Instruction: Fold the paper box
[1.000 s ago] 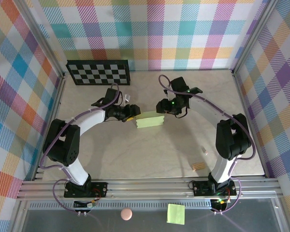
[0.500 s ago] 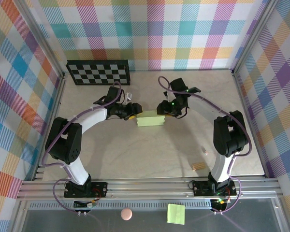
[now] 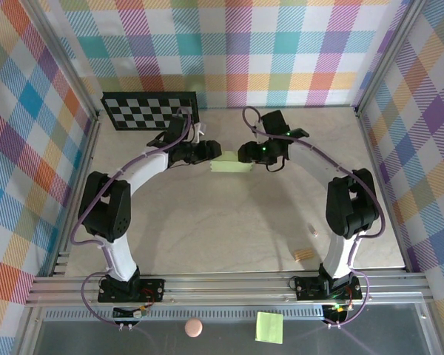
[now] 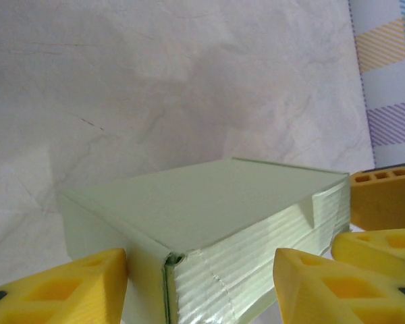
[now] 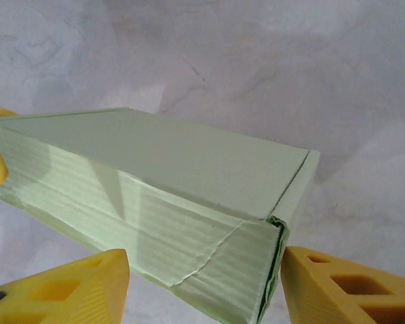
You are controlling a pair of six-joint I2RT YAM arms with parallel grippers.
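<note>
The paper box (image 3: 230, 164) is a pale lime-green, closed flat carton at the far middle of the table. My left gripper (image 3: 214, 153) is at its left end and my right gripper (image 3: 244, 156) at its right end. In the left wrist view the box (image 4: 209, 216) fills the middle, and one corner sits between the wide-apart yellow fingers (image 4: 74, 290) of the open left gripper (image 4: 201, 297). In the right wrist view the box (image 5: 162, 175) has its torn-looking corner between the spread fingers (image 5: 344, 287) of the open right gripper (image 5: 206, 293). I cannot tell whether the box rests on the table.
A black-and-white checkerboard (image 3: 152, 109) leans at the back left. A small wooden piece (image 3: 303, 254) and a tiny clear bit (image 3: 313, 231) lie at the near right. Past the front rail lie a bright-green sticky note (image 3: 269, 326) and a pink ball (image 3: 194, 327).
Both grippers and the box have moved away from the arm bases toward the back wall. The box now looks narrower from above.
</note>
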